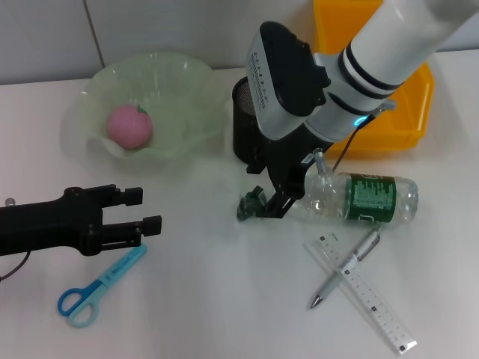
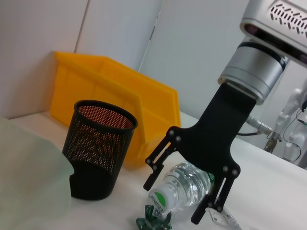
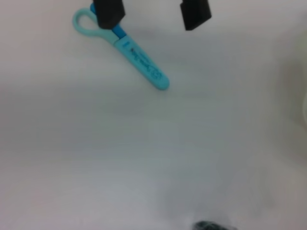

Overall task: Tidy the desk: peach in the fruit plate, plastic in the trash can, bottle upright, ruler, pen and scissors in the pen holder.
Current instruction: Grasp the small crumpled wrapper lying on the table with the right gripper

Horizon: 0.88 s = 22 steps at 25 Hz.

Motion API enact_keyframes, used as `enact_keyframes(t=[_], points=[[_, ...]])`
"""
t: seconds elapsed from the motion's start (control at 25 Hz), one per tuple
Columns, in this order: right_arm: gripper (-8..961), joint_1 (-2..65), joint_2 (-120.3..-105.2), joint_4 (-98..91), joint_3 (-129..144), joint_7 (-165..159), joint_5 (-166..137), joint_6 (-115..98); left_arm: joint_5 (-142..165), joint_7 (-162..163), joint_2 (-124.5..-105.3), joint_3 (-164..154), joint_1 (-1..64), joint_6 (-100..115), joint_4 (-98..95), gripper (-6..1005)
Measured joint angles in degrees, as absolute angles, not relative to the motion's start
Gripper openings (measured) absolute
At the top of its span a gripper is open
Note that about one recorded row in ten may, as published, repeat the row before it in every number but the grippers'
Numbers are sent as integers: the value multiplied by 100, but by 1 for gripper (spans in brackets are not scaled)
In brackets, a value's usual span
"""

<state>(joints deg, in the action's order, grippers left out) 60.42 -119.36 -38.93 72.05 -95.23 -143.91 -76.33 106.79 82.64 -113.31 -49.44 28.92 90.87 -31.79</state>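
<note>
Centrally on the desk [image 1: 187,314], the right gripper [image 1: 271,202] hangs spread wide about the neck of the water bottle [image 1: 359,197], which lies on its side, cap beside the crumpled green plastic [image 1: 251,205]; the left gripper [image 1: 138,217], also open, hovers over the blue scissors [image 1: 101,284] near the front-left edge; the peach [image 1: 129,126] sits in the fruit plate [image 1: 172,82]; pen [image 1: 348,267] crosses ruler [image 1: 367,293]; the mesh pen holder [image 2: 98,148] stands before the yellow bin [image 2: 115,91].

The right arm's black gripper [image 1: 275,196] is covering the neck of the lying clear plastic bottle [image 1: 359,197], and the yellow plastic bin [image 1: 408,112] is running behind the arm.
</note>
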Motion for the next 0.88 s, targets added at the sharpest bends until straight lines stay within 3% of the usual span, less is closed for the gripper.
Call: enact_keyframes(t=[0.88], points=[[681,6056,-11962,-3760,7612,-9321,-14160,-7439,10678,8311,-11352,-4939,2901,9084,-3182,751]])
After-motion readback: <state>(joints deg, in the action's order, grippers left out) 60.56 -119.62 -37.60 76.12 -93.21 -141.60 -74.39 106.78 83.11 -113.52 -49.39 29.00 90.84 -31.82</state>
